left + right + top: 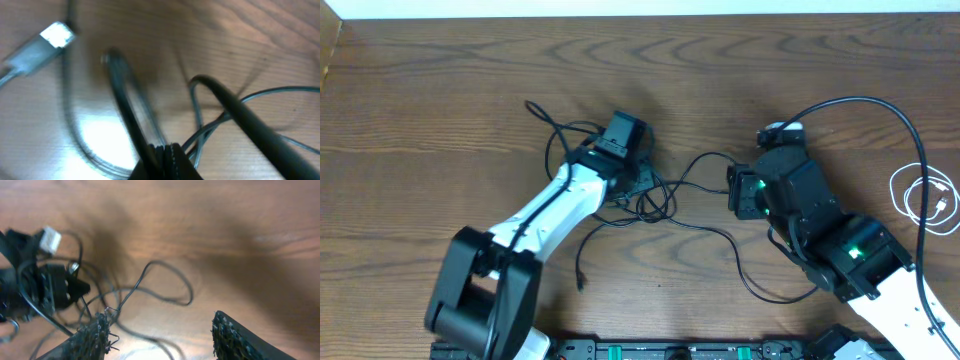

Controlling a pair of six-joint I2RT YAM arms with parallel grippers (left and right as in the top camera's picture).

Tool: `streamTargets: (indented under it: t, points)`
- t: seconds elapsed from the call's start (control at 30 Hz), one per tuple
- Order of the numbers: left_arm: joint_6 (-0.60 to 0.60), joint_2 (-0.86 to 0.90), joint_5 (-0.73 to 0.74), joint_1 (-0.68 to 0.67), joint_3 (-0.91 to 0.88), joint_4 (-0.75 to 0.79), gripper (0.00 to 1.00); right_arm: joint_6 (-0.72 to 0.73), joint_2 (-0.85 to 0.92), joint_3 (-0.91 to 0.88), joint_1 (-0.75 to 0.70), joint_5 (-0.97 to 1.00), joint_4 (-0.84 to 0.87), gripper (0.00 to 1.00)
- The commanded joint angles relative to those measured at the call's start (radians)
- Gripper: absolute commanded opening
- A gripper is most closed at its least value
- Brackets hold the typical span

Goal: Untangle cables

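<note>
Our left gripper (167, 152) has its jaws clamped on the black cables (655, 205); right gripper (160, 327) jaws open, empty. We should tug gently.

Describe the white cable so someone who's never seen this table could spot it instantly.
On the wooden table, look to the right edge, beyond the right arm. The white cable lies there in a small loose coil. Unlike the black cables tangled mid-table, it is white and clear of the knot.
</note>
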Motion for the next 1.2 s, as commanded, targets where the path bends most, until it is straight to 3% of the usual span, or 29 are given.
streamTargets:
  t: [0.0, 0.13, 0.4, 0.57, 0.73, 0.9, 1.17]
  points:
    - [0.02, -0.11, -0.016, 0.053, -0.008, -0.049, 0.08, 0.006, 0.033, 0.008, -0.002, -0.183, -0.007, 0.64]
    - [0.014, -0.227, -0.005, 0.101, -0.008, -0.095, 0.08, -0.023, 0.063, 0.008, 0.002, -0.345, 0.008, 0.67]
    - [-0.037, -0.44, 0.047, 0.116, -0.008, -0.1, 0.08, 0.055, 0.172, 0.008, 0.032, -0.356, 0.023, 0.68]
    - [-0.036, -0.507, 0.103, 0.117, -0.008, -0.1, 0.08, 0.072, 0.247, 0.008, 0.034, -0.503, 0.171, 0.7]
    - [-0.028, -0.561, 0.148, 0.116, -0.008, -0.095, 0.08, 0.227, 0.346, 0.008, 0.039, -0.572, 0.243, 0.66]
    - [-0.028, -0.604, 0.148, 0.116, -0.008, -0.092, 0.08, 0.264, 0.426, 0.008, 0.07, -0.603, 0.288, 0.66]
    - [-0.029, -0.635, 0.149, 0.116, -0.008, -0.086, 0.08, 0.449, 0.466, 0.008, 0.158, -0.623, 0.396, 0.66]
